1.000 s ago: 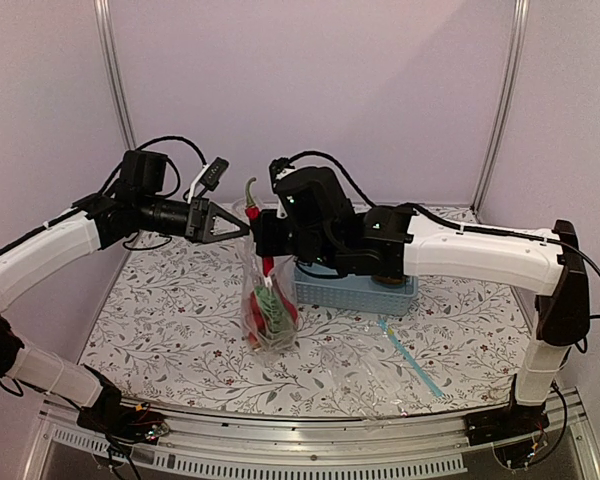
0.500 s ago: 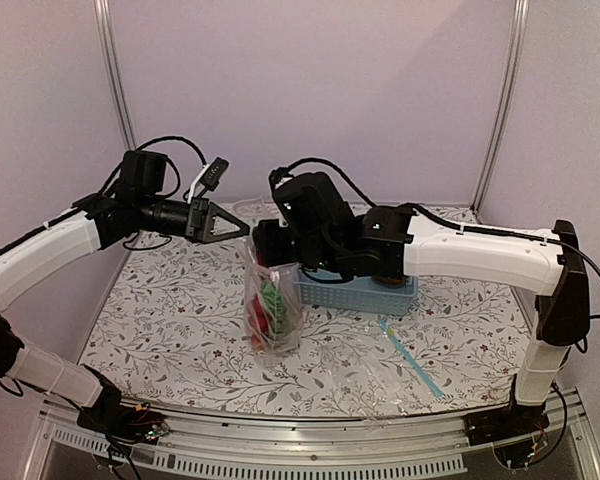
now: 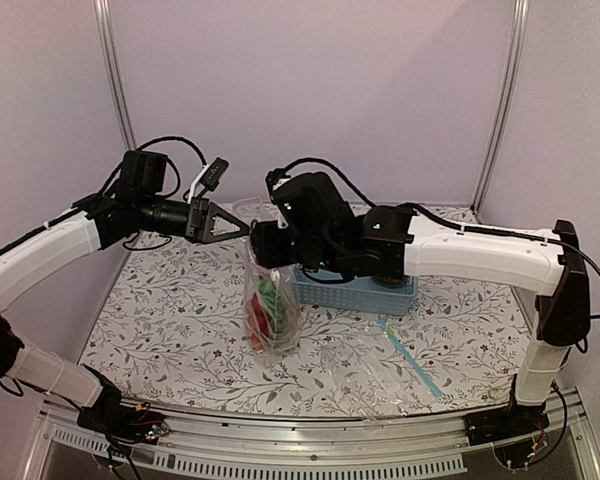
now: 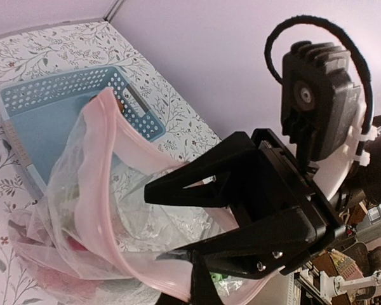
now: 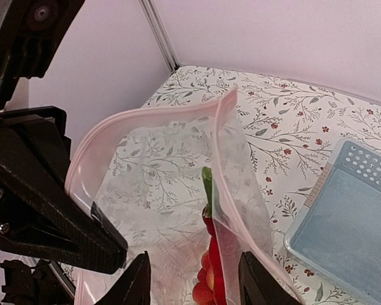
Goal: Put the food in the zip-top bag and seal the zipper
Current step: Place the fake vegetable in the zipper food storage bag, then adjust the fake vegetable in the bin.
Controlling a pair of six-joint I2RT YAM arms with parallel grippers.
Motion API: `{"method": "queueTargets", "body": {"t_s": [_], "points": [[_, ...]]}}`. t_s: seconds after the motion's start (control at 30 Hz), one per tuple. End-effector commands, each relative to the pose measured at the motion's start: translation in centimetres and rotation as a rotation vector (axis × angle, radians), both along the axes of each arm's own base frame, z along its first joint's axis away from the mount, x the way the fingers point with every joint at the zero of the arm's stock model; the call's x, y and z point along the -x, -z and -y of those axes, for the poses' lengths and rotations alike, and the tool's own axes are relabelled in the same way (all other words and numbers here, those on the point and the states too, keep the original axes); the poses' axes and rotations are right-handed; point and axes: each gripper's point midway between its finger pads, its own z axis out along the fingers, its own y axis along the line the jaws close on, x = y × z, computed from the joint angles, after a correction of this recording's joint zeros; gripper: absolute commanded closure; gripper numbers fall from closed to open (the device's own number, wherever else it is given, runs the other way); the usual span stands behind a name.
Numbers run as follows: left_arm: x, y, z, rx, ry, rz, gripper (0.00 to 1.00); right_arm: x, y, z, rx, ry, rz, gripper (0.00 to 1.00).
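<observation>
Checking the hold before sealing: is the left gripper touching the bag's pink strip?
Touching: right wrist view shows left gripper clamped on the pink strip.

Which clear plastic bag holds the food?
The pale-pink-strip clear bag, hanging upright from the left gripper, red and green food inside; the teal-blue-strip bag lies flat on the floral table.

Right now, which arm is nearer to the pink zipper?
Left. The left fingers are shut on the zipper at the bag's mouth; the right fingers stand open just above that mouth.
</observation>
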Motion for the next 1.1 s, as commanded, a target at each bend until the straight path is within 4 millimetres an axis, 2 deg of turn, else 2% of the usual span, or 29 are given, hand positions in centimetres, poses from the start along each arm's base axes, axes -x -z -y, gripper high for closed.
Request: {"method": "queueTargets", "body": {"t_s": [0.0, 0.17, 0.33, 0.4, 0.5, 0.57, 0.63, 0.77, 0.87, 1.07], "points": [[-0.1, -0.3, -0.1, 0.008, -0.009, 0.019, 1.0, 2.0, -3.6, 0.0, -0.041, -0.072, 0.052, 0.5], [-0.2, -0.1, -0.1, 0.004, -0.014, 0.018, 1.0, 3.4, -6.6, 0.3, -0.071, -0.126, 0.113, 0.46], [-0.6, 0.1, -0.3, -0.013, -0.038, 0.026, 1.0, 4.6, -9.6, 1.3, -0.144, -0.177, 0.151, 0.33], [-0.6, 0.2, -0.4, -0.017, -0.044, 0.029, 1.0, 5.1, -10.8, 2.2, -0.167, -0.184, 0.167, 0.29], [-0.7, 0.3, -0.4, -0.02, -0.048, 0.026, 1.0, 5.0, -11.5, 3.8, -0.199, -0.157, 0.179, 0.23], [-0.8, 0.3, -0.4, -0.022, -0.053, 0.027, 1.0, 4.7, -12.2, 5.4, -0.202, -0.125, 0.197, 0.21], [-0.8, 0.3, -0.5, -0.024, -0.059, 0.031, 1.0, 3.7, -11.9, 7.2, -0.167, -0.079, 0.2, 0.19], [-1.0, 0.5, -0.6, -0.03, -0.068, 0.034, 1.0, 0.6, -9.3, 11.0, -0.082, 0.035, 0.118, 0.15], [-1.0, 0.6, -0.6, -0.032, -0.07, 0.032, 1.0, -1.4, -6.5, 14.1, 0.012, 0.109, 0.028, 0.14], [-1.2, 1.0, -0.5, -0.036, -0.07, 0.022, 1.0, -4.0, -1.9, 19.2, 0.157, 0.204, -0.091, 0.13]]}}
